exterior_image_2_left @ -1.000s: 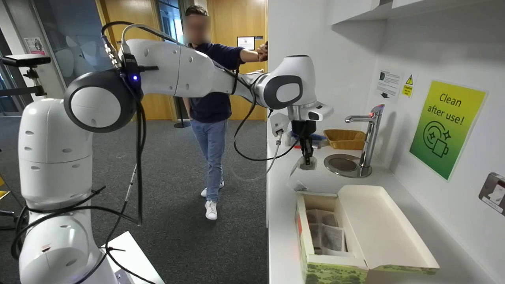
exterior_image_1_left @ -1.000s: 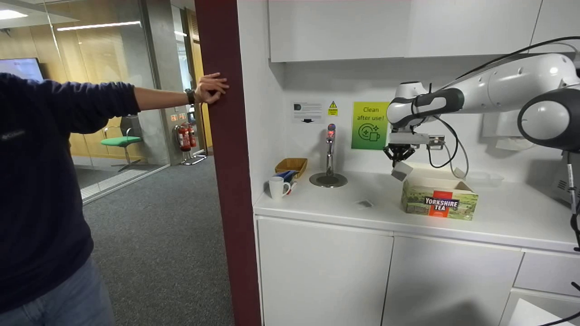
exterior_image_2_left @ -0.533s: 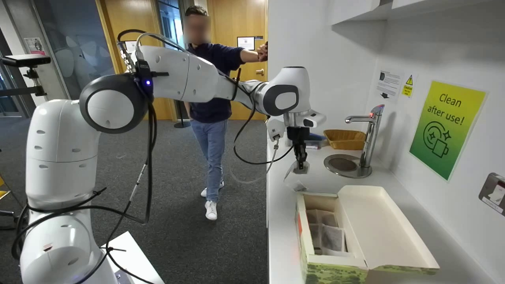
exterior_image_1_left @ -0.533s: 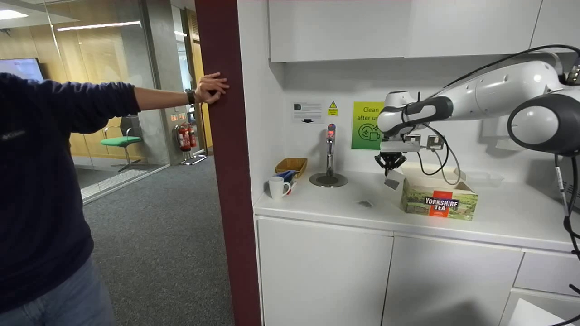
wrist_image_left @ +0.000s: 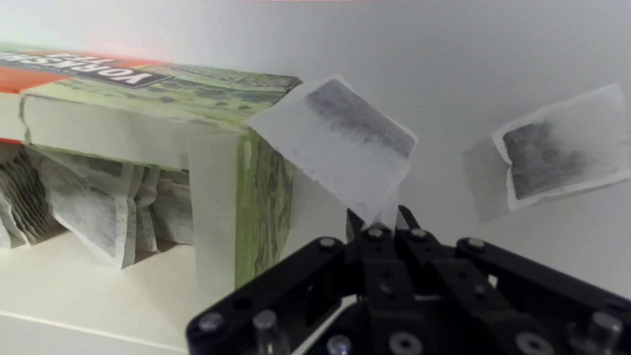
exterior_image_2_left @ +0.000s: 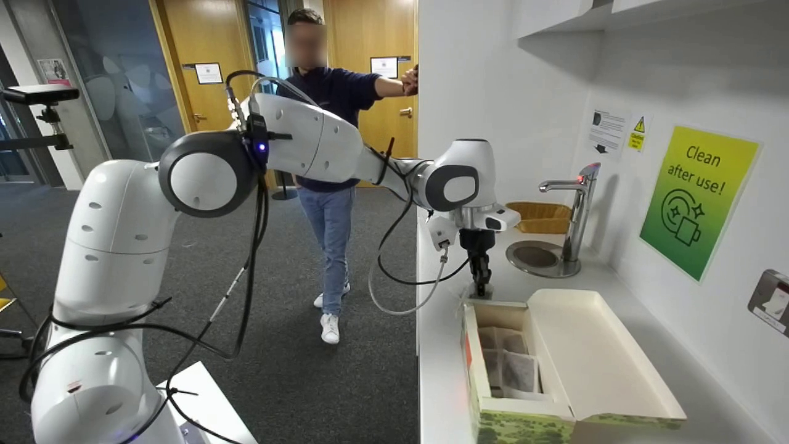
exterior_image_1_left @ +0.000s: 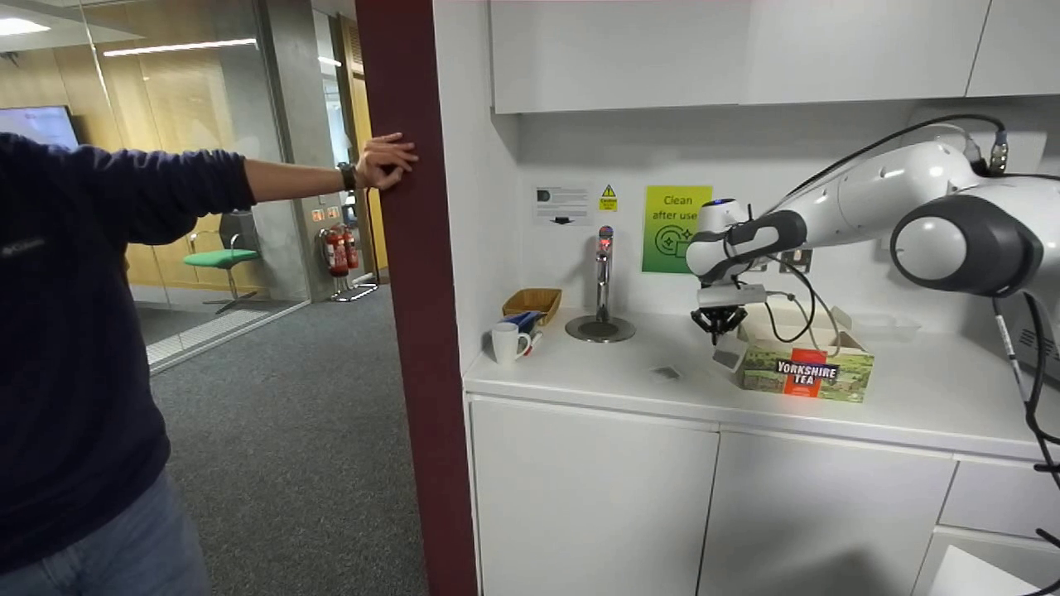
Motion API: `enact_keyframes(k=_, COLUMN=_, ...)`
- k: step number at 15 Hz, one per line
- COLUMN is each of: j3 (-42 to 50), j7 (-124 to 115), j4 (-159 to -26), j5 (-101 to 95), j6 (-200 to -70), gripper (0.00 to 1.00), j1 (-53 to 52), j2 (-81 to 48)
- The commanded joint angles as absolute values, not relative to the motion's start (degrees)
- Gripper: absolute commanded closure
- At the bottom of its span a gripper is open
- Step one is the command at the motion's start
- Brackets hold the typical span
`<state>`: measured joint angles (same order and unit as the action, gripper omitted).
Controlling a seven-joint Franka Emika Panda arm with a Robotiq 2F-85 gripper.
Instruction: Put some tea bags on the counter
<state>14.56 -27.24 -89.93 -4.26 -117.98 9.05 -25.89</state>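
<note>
tea bags sat in the open yorkshire tea box, left of the tool in the wrist view. the tool was clenched on one end of a separate tea bag, which stuck out from it at a tilt, near the box's end; whether it touched the box or the table, i couldn't tell. right of the tool, a loose tea bag lay on the table, near the held one. in an exterior view, the chrome tap rose left of the tool, with a white mug and a wicker basket farther left, and a yellow-green poster behind the tool.
</note>
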Motion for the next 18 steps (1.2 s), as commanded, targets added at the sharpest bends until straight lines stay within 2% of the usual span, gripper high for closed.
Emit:
enact_keyframes(k=1, j3=16.1, j7=-29.8, j4=-88.2, j5=-7.4, j6=-120.0, gripper=0.99, j1=8.5, j2=-28.4)
enact_keyframes(k=17, j3=14.3, j7=-31.1, j4=-86.3, j5=-6.3, j6=-118.1, gripper=0.99, j1=5.4, j2=-29.7)
enact_keyframes(k=18, j3=14.4, j7=-31.6, j4=-86.2, j5=-6.3, j6=-118.1, gripper=0.71, j1=5.2, j2=-29.8)
